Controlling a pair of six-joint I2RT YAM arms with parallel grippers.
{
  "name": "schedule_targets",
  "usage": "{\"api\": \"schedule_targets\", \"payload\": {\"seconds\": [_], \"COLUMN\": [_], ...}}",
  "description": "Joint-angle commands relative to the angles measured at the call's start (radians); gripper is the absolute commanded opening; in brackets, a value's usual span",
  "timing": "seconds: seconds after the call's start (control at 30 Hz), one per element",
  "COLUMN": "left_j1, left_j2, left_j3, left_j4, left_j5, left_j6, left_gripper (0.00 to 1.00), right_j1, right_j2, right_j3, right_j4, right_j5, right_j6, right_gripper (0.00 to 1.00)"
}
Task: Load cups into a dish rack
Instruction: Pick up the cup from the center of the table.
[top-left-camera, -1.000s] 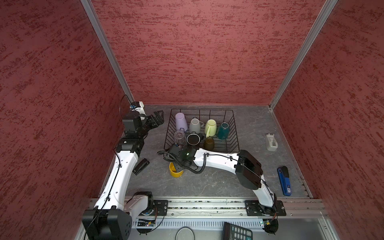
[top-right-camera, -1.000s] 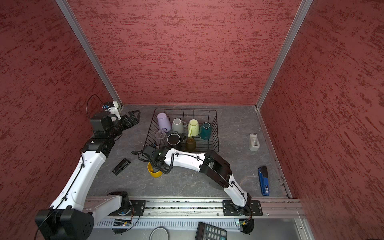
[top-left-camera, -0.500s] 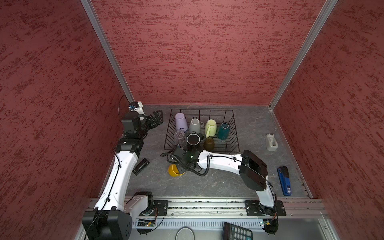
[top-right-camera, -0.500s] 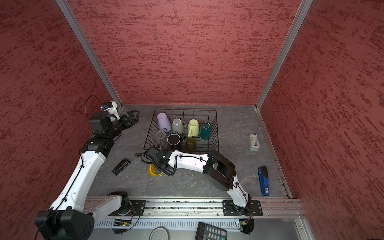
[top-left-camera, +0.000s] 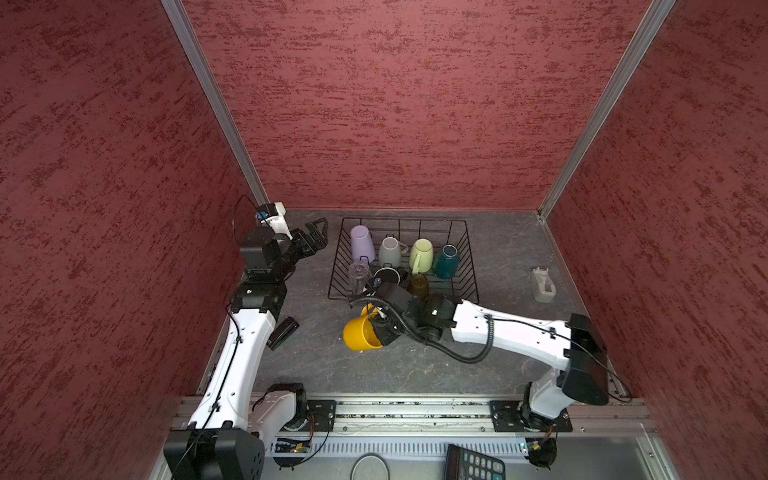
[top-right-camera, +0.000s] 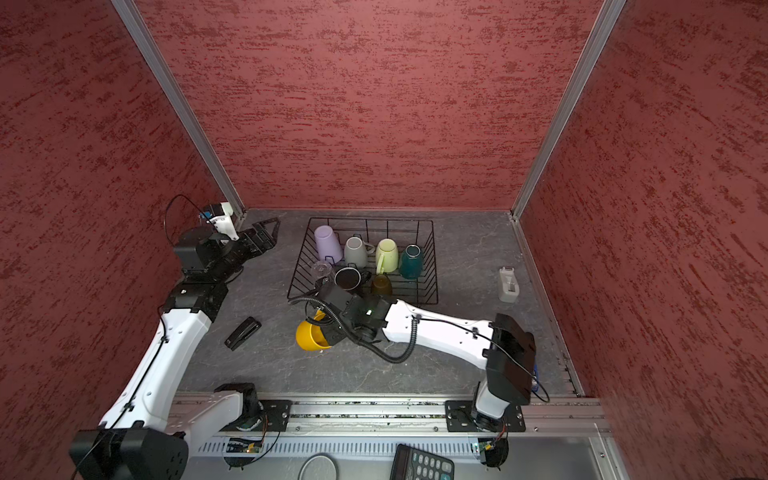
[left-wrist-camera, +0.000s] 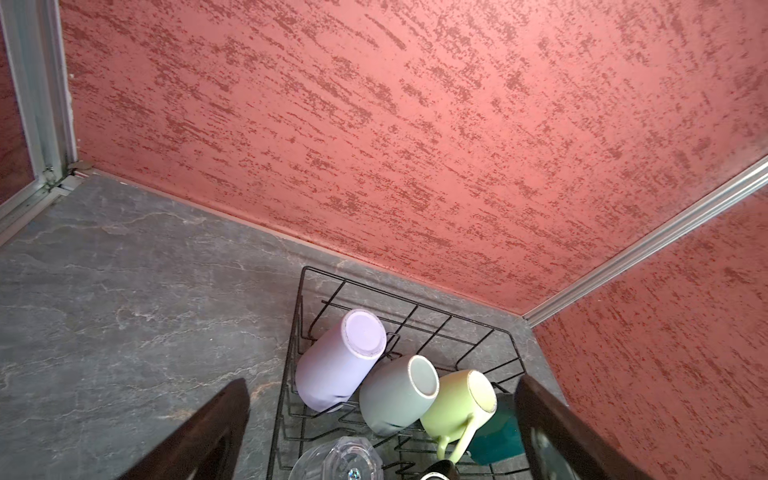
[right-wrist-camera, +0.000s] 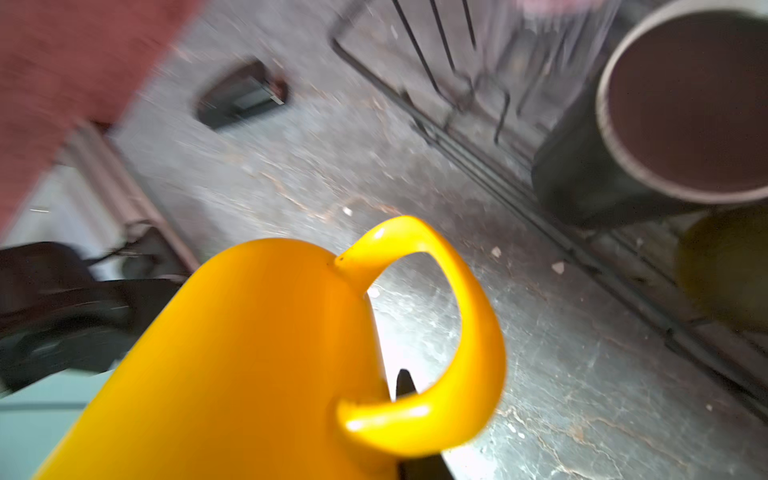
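Grey tabletop beneath yellow mug, its rim in right gripper.

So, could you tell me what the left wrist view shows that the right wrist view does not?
Only left wrist: the grey mug, pale green mug, teal mug and the open left gripper. Only right wrist: the yellow mug held by the right gripper, the olive-brown glass and a black stapler. Both: the dish rack, clear glass and black mug; possibly the lilac tumbler, a mere blur in the right.
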Motion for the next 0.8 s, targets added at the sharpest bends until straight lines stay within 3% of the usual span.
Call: {"api": "schedule_targets", "payload": {"seconds": [0.0, 0.2, 0.4, 0.67, 0.77], "left_j1": [0.006, -0.005, -0.048, -0.205, -0.272], "left_j2": [-0.019, -0.012, 0.038, 0.173, 0.219], "left_j3": [-0.014, -0.031, -0.031, 0.041, 0.077], "left_j4": [0.102, 0.207, 0.343, 0.363, 0.333], "left_j5": [0.078, 0.218, 0.416, 0.663, 0.683], "left_j6": [-0.015, -0.029, -0.053, -0.009, 0.021], "left_gripper": [1.00, 0.99, 0.99, 0.99, 0.99], "right_j1": [-0.075, -0.307, -0.527, -0.720, -0.732], "right_j2": [-0.122, -0.320, -0.397, -0.383, -0.390], "right_j3": [-0.051, -0.223, -0.288, -0.302, -0.309], "right_j4": [0.158, 0.312, 0.423, 0.575, 0.645], "right_j5": [-0.073, -0.161, -0.251, -0.451, -0.499], "right_j6": [0.005, 0.065, 0.048, -0.062, -0.148], "right_gripper": [0.00, 0.00, 0.00, 0.00, 0.00]}}
